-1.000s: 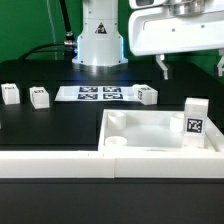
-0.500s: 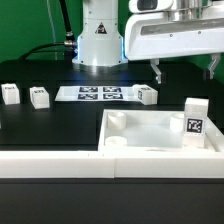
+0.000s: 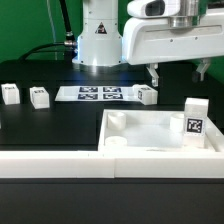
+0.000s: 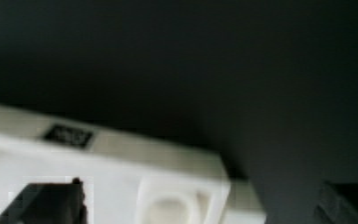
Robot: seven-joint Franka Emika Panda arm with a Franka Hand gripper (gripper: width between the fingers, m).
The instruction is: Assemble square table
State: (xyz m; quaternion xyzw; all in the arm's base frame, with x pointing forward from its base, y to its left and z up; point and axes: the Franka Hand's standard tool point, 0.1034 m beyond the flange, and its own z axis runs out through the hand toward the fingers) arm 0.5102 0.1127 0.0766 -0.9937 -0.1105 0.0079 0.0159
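Observation:
The square table top (image 3: 160, 132) lies flat at the exterior view's right, with round sockets (image 3: 117, 121) at its corners. One tagged white leg (image 3: 194, 122) stands upright at its right side. Three more tagged legs (image 3: 10, 94) (image 3: 39, 97) (image 3: 147, 95) lie on the black table behind. My gripper (image 3: 178, 73) hangs open and empty above the top's far edge, touching nothing. In the wrist view the top (image 4: 123, 160), with a tag (image 4: 69, 134) and a socket (image 4: 167, 205), lies below the open gripper (image 4: 202, 208), whose dark fingertips (image 4: 51, 203) are blurred.
The marker board (image 3: 100, 94) lies at the back between the loose legs. The white robot base (image 3: 97, 40) stands behind it. A long white bar (image 3: 60, 165) runs along the front edge, against the table top.
My gripper has moved toward the exterior view's left and a little lower. The parts have not moved.

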